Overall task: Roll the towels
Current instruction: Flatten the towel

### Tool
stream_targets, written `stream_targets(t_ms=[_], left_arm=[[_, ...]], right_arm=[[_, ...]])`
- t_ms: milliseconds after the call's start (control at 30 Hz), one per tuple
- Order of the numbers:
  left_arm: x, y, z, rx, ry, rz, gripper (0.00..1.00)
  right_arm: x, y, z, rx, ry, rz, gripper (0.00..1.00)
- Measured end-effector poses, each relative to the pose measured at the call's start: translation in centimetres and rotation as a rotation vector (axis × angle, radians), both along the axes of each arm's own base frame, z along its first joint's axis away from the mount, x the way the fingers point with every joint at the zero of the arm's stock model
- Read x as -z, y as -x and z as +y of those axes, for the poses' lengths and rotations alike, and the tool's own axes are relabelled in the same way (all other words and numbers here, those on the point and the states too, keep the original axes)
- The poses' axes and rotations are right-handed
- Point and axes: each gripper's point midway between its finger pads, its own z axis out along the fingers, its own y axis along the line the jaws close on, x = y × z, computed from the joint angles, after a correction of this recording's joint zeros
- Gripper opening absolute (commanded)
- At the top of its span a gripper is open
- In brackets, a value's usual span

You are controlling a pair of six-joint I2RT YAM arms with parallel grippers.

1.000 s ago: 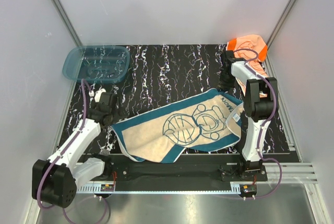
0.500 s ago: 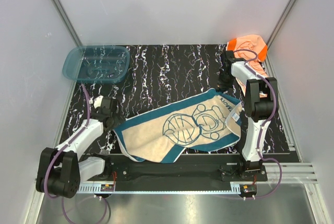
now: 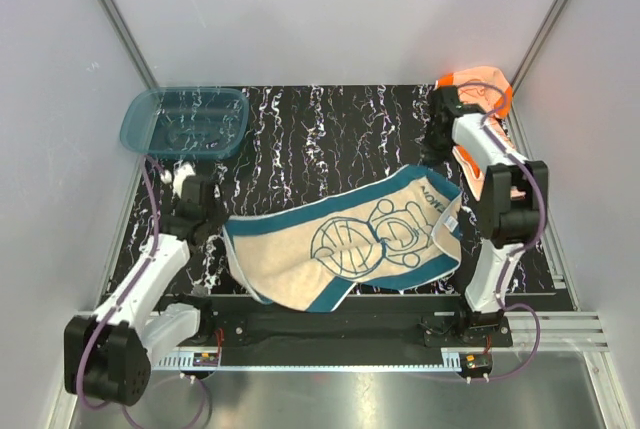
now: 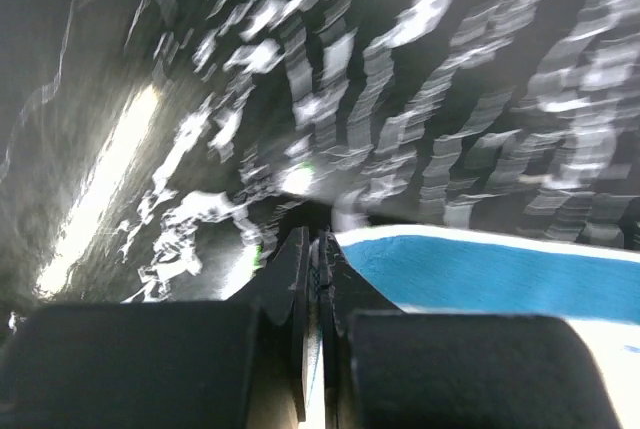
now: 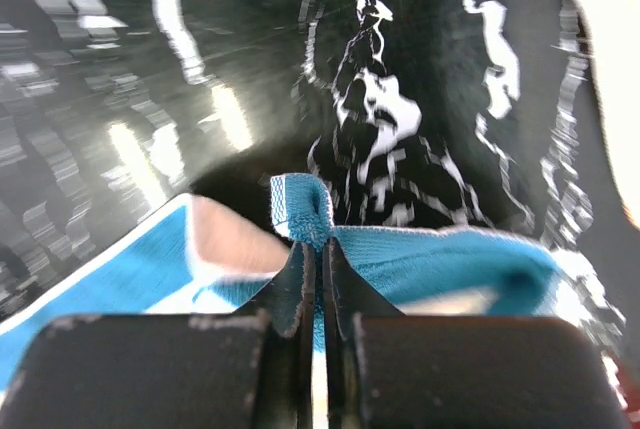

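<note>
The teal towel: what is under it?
Black marbled table shows all around the teal towel, so it lies on that; whatever its spread cloth covers cannot be seen.

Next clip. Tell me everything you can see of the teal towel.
The teal towel is soft cloth, cream in the middle with a teal line drawing of a cartoon figure, a broad teal border and a thin cream hem. It lies spread open, slanting across the near half of the black marbled table, unrolled. The right gripper is shut on its bunched far right corner; the left gripper is shut at its left corner, apparently pinching the hem.
</note>
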Motion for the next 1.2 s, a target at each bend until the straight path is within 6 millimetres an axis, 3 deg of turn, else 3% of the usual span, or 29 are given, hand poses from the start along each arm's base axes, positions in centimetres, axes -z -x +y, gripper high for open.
stream_targets(t_ms=[100,200,267,333,433,600,733,867,1000,1067,1100,1200], left_arm=[[-6.9,-1.9,-0.7,0.067,0.009,-0.170,0.00],[-15.8,-2.7,-1.2,0.134,0.003,-0.385,0.00],[-21.8,-1.9,-1.2,0.166,-0.007,-0.535,0.00],[-25.8,-0.6,-1.1,0.188,-0.018,-0.642,0.00],[-30.2,2.1,-0.7,0.217,-0.044,-0.756,0.00],[-33.5,5.8,-0.1,0.259,-0.101,-0.850,0.00],[-35.5,8.3,0.4,0.283,-0.144,-0.911,0.00],[-36.8,9.3,0.8,0.288,-0.189,-0.956,0.00],[-35.9,7.6,1.1,0.276,-0.222,-0.892,0.00],[-34.6,5.5,1.0,0.278,-0.232,-0.826,0.00],[-33.5,4.1,0.8,0.286,-0.237,-0.773,0.00],[-29.3,-0.9,0.2,0.311,-0.256,-0.590,0.00]], right_arm=[[-5.4,0.5,-0.1,0.008,-0.014,-0.109,0.00],[-12.3,1.8,-0.2,0.032,-0.038,-0.266,0.00],[-17.0,3.4,-0.6,0.064,-0.054,-0.382,0.00],[-21.1,5.7,-1.3,0.104,-0.066,-0.491,0.00],[-25.5,9.4,-2.4,0.162,-0.077,-0.621,0.00],[-29.8,15.4,-4.7,0.258,-0.055,-0.763,0.00],[-31.2,18.5,-6.3,0.318,-0.020,-0.817,0.00],[-31.1,18.6,-6.7,0.336,-0.003,-0.821,0.00],[-28.5,15.4,-6.2,0.323,0.022,-0.711,0.00],[-25.8,12.4,-5.8,0.312,0.042,-0.620,0.00],[-24.7,11.2,-5.6,0.310,0.050,-0.591,0.00],[-19.2,7.0,-5.2,0.297,0.089,-0.452,0.00]])
